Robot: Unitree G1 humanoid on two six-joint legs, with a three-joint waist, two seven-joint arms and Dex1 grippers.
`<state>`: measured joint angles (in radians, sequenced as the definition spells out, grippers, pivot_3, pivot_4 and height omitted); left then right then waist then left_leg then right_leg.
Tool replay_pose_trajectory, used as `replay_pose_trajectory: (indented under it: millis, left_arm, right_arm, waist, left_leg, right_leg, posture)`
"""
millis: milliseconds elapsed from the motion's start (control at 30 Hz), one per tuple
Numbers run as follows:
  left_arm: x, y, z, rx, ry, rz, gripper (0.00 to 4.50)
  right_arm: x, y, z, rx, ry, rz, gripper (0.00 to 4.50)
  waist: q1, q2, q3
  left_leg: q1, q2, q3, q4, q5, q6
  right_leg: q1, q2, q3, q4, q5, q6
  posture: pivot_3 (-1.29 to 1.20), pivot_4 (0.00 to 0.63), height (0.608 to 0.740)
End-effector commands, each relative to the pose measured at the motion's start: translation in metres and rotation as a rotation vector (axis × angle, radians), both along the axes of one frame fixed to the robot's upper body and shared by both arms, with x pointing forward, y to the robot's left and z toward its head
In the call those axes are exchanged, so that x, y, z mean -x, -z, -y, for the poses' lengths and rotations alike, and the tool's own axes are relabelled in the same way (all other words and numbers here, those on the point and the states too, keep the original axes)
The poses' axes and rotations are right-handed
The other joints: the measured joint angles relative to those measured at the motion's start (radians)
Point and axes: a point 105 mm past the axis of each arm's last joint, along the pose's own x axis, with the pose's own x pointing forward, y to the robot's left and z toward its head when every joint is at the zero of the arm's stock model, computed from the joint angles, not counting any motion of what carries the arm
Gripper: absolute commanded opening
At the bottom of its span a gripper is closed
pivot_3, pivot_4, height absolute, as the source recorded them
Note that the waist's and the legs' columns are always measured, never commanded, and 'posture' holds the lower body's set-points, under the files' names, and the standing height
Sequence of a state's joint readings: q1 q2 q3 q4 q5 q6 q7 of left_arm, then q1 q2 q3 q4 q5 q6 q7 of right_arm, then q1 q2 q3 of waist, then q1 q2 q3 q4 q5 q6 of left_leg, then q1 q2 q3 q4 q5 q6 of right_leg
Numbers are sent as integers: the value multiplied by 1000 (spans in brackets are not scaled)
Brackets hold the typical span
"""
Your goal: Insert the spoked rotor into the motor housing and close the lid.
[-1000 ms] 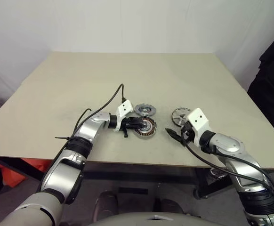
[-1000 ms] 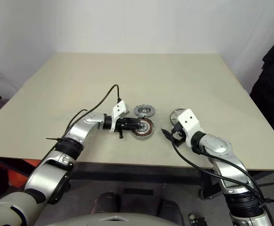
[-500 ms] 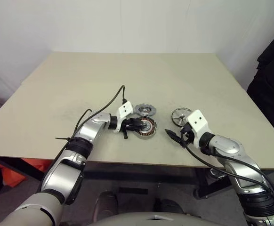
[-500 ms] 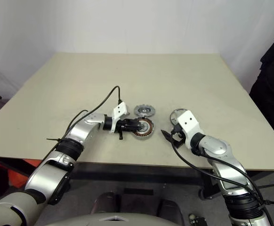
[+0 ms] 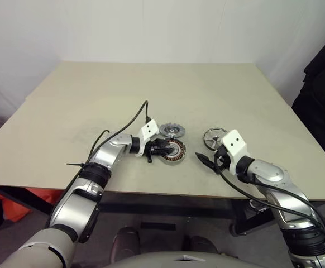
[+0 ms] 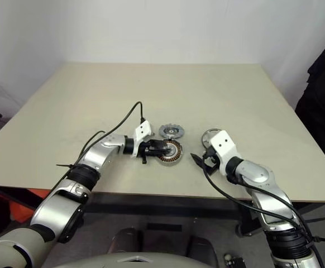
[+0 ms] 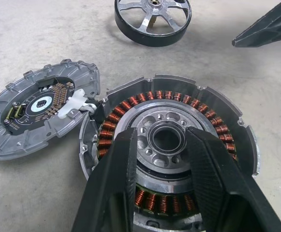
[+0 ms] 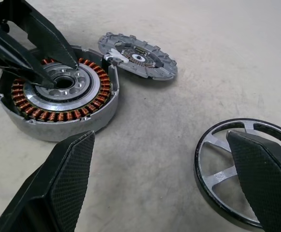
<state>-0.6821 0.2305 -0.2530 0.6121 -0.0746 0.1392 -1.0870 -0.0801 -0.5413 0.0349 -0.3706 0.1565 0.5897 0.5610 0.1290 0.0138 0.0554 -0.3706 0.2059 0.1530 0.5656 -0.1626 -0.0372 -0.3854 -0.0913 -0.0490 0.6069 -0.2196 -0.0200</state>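
- While both arms reach over the near part of the beige surface (image 5: 95, 95), the motor housing (image 5: 173, 150) serves as the landmark: it sits upright on the surface, its ring of copper-brown windings and silver centre open to view.
- Nearest to the camera, the right gripper (image 5: 209, 161) hovers to the right of the housing and apart from it, pointing toward the housing; its two black fingers (image 8: 58, 193) stand spread wide, with nothing between them.
- Level with the housing, the left gripper (image 5: 163, 149) comes in from the housing's left side and lies over its top; its fingertips (image 7: 126, 159) sit on either side of the silver central hub, over the inner silver plate. The fingers are parted narrowly, and I cannot tell whether they press on the hub or merely straddle it.
- To the right of the housing and slightly farther back, the spoked rotor (image 5: 213, 137) lies flat on the surface, well clear of the housing. It is a dark-rimmed ring with silvery spokes, and the surface shows through it. The right gripper's white wrist block partly overlaps it in the head views, and one right finger covers part of its rim in the right wrist view.
- Just behind the housing lies the lid (image 5: 172, 130), flat on the surface with its inner face up, showing a small circuit and a central hub; its notched rim comes right up to the housing's wall, where a small white connector (image 7: 74, 103) sits between them.
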Motion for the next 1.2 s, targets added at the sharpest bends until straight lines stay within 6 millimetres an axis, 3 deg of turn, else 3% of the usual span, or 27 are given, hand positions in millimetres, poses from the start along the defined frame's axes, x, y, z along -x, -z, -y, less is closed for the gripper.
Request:
replay_pose_trajectory:
  millis: [33, 367, 600, 800, 933, 1100, 1200]
  left_arm:
    - [-6, -17, -1, 44, -9, 37, 1717]
    - [-14, -35, -25, 186, -140, 9, 1717]
    - [-3, -22, -46, 232, -249, -57, 1717]
    - [6, -11, -46, 220, -266, -70, 1717]
    - [8, -8, -41, 217, -259, -75, 1717]
    - [8, -3, -38, 180, -243, -74, 1717]
    - [8, 1, -38, 156, -235, -70, 1717]
  right_arm:
    - [-4, -13, -8, -4, -25, 55, 4500]
    - [-14, -17, -29, -30, -66, 82, 4500]
    - [-38, -33, 11, -79, 197, 133, 4500]
    - [-23, -33, 53, -121, 368, 87, 4500]
    - [-16, -38, 75, -245, 502, 54, 4500]
    - [-16, -34, 87, -530, 665, -35, 4500]
    - [-20, -22, 80, -704, 711, -130, 4500]
  waist:
    - [0, 0, 0]
    - [-3, 0, 0]
    - [-5, 0, 0]
    - [2, 0, 0]
    - [-4, 0, 0]
    - [-7, 1, -1]
    - [-6, 3, -2]
  left_leg:
    - [0, 0, 0, 0, 0, 0]
    - [0, 0, 0, 0, 0, 0]
    - [0, 0, 0, 0, 0, 0]
    - [0, 0, 0, 0, 0, 0]
    - [0, 0, 0, -1, 0, 0]
    - [3, 0, 1, -2, 1, -2]
    - [3, 0, 0, -3, 2, -3]
  right_leg:
    - [0, 0, 0, 0, 0, 0]
    - [0, 0, 0, 0, 0, 0]
    - [0, 0, 0, 0, 0, 0]
    - [0, 0, 0, 0, 0, 0]
    - [0, 0, 0, 0, -1, 1]
    - [0, 2, 0, 1, -4, 6]
    - [-1, 1, 1, 1, -4, 6]
  posture:
    - [0, 0, 740]
    - [0, 0, 740]
    - [0, 0, 740]
    - [0, 0, 740]
    - [0, 0, 740]
    - [0, 0, 740]
    - [0, 0, 740]
